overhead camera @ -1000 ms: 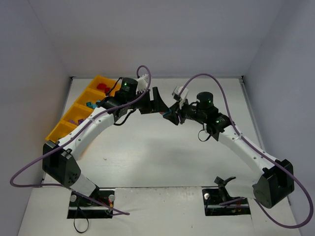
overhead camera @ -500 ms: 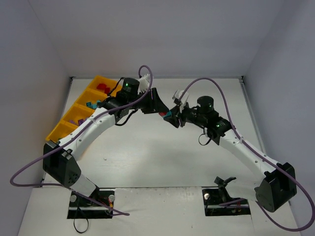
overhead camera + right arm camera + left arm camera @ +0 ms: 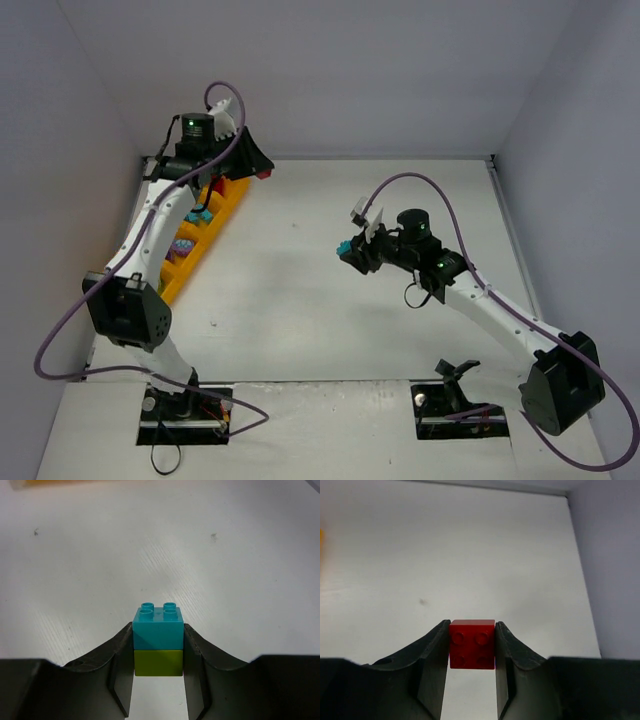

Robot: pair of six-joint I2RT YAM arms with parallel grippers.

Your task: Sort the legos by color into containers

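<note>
The left gripper [image 3: 472, 652], stretched out to eleven o'clock, clamps a red brick [image 3: 472, 642]. The right gripper [image 3: 158, 652], elbow bent, pinches a teal-lime stack [image 3: 157, 640].

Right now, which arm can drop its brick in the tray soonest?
Left. The left gripper holds a red brick beside the tray; the right gripper holds a teal-green stack mid-table.

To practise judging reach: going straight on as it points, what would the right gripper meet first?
Probably bare table; nothing else shows straight ahead of the right gripper and its teal-lime stack.
</note>
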